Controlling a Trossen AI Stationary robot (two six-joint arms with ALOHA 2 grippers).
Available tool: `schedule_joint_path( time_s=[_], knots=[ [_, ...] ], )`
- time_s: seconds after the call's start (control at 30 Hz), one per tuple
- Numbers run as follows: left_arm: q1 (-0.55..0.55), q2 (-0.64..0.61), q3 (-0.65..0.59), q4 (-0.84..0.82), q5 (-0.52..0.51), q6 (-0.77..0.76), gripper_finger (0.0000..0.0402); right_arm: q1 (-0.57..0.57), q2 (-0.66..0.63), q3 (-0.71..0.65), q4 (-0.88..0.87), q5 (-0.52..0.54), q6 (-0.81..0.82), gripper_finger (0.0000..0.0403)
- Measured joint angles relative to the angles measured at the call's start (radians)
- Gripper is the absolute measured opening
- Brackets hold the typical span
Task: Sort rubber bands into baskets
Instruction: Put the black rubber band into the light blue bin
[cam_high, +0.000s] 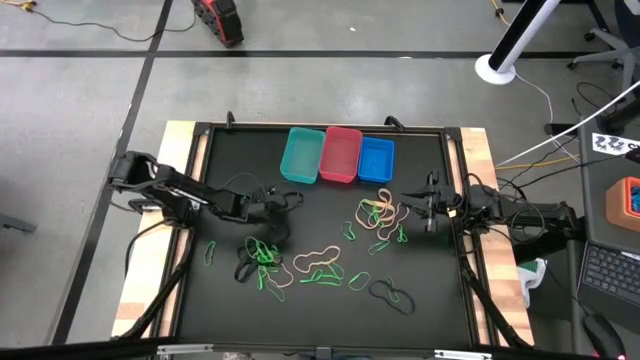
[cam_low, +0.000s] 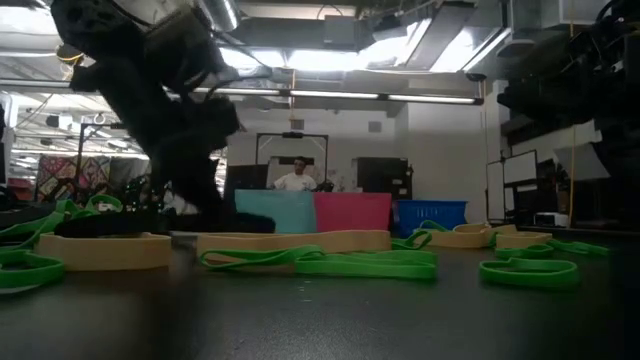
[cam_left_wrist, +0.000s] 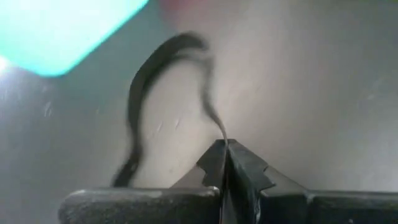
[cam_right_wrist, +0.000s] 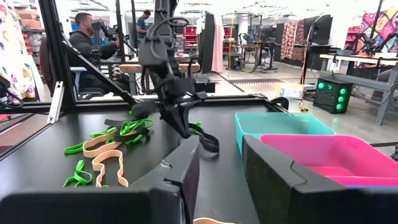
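Three baskets stand in a row at the table's far edge: teal (cam_high: 301, 155), red (cam_high: 340, 153) and blue (cam_high: 376, 160). Green, tan and black rubber bands lie loose over the table's middle (cam_high: 300, 265). My left gripper (cam_high: 284, 205) slants down just near of the teal basket, shut on a black rubber band (cam_left_wrist: 140, 81). The right wrist view also shows the left gripper (cam_right_wrist: 186, 132) and that band (cam_right_wrist: 210, 144). My right gripper (cam_right_wrist: 221, 171) waits level and open at the table's right side, with nothing between its fingers. My left gripper pinches one thin strand of the black rubber band (cam_left_wrist: 221, 132) between its two fingertips. The fingers slant down from the table's left. The band's loop (cam_left_wrist: 180, 42) runs out ahead of the fingers and hangs slack above the table.
A tan and green heap of bands (cam_high: 380, 213) lies near my right gripper. More green ones (cam_high: 262, 252), a tan one (cam_high: 316, 262) and a black one (cam_high: 392, 295) lie toward the near edge. A person (cam_low: 296, 178) sits beyond the table's far side.
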Motion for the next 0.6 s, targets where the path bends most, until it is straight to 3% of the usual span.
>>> schedule_joint_path(
  time_s=[0.3,0.6],
  knots=[
    [0.006,-0.125,0.0,0.148,0.002,0.038,0.0004,0.0,0.0,0.0,0.001,0.002,-0.005,0.0122],
    [0.112,-0.169,0.001,0.443,0.003,0.271,0.0003,0.0,0.0,0.0,0.004,0.009,-0.007,0.0122]
  ],
)
